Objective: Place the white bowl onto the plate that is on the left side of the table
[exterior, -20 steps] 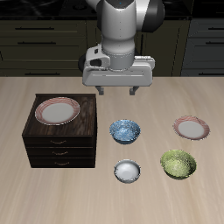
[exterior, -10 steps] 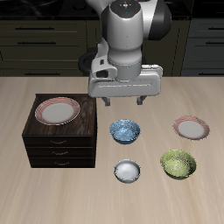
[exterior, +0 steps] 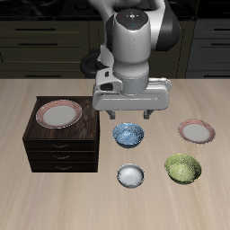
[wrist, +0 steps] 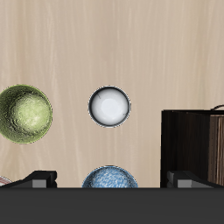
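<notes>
Item: small round plain white bowl with pale greyish inside, upright on the light beige wood-grain table, near its front edge, free of any contact. In the wrist view the same bowl lies clear on bare wood.

Adjacent: blue patterned bowl, just behind it toward the robot base; green speckled bowl beside it, apart.

Destination: pink-rimmed plate on top of the small dark wooden drawer cabinet, at the left. A second, similar pink-rimmed plate lies flat on the tabletop on the opposite side, behind the green speckled bowl.

Tool: two-finger gripper, fingers spread apart, holding nothing, hanging above the blue patterned bowl and farther back than the white one.

Risks, judged:
- Descending from the present position would meet the blue bowl, not the white; the gripper must come forward first.
- A thin rim pinch could slip or tip the small bowl.
- The two plates look alike; the one on the tabletop is the wrong target.
- The carry path passes close to the cabinet edge, which could be knocked.

Not legible: in the wrist view the blue bowl and cabinet are partly cut off, the fingertips show only as dark stubs at the frame edge, and the destination plate does not show at all.
</notes>
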Controlling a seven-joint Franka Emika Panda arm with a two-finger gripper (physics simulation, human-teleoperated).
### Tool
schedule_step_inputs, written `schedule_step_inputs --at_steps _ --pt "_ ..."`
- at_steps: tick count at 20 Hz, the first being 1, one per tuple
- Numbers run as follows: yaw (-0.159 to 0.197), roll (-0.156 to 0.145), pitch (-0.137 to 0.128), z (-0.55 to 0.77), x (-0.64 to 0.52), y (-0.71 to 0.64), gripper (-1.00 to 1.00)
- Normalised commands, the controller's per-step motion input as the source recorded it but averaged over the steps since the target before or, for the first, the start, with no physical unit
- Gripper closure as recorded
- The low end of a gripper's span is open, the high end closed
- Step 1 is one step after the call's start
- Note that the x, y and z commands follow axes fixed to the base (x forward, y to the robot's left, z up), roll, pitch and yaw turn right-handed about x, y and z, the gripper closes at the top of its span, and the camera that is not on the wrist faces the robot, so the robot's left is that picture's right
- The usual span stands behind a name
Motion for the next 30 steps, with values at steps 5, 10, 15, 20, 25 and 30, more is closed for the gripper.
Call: schedule_step_inputs --at_steps 5,10,15,20,25,30 --pt "-0.022 0.026 0.023 -0.19 0.20 0.27 -1.00" --pt "0.012 0.009 -0.015 0.01 0.16 0.13 -1.00" --pt "0.010 -0.016 0.009 0.01 0.21 0.03 -1.00" --pt "0.013 -0.003 -0.009 0.03 0.16 0.08 -1.00" --pt "-0.004 -0.008 0.016 -0.02 0.18 0.14 -1.00" --pt "-0.016 0.008 0.008 -0.06 0.05 0.09 -1.00"
